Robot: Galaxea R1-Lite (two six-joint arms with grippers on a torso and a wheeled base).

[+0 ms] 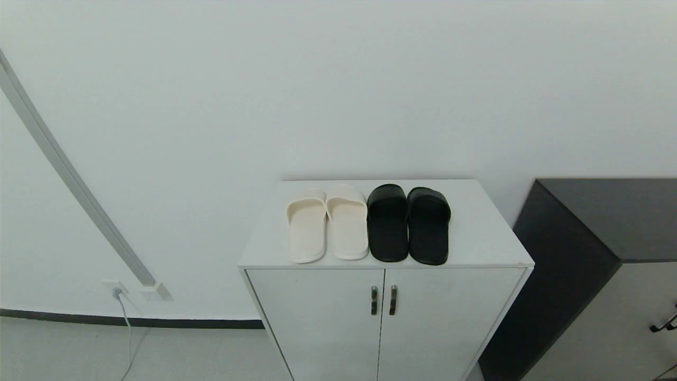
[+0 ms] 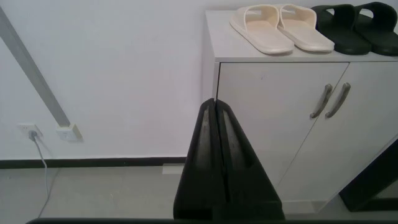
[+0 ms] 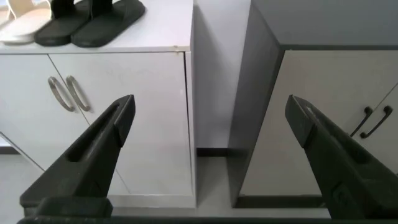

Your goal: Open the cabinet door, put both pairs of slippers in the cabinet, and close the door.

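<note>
While the cabinet (image 1: pixel 322 328) is shut, slippers (image 1: pixel 359 227) lie atop.

Two cream slippers (image 1: pixel 307 227) and two black slippers (image 1: pixel 389 225), four in all. One white cabinet (image 1: pixel 492 248) with two doors (image 1: pixel 322 323) and two handles (image 1: pixel 374 300). One dark cabinet (image 1: pixel 560 264). Two wall sockets (image 1: pixel 115 288), one cable (image 1: pixel 128 328).
</note>
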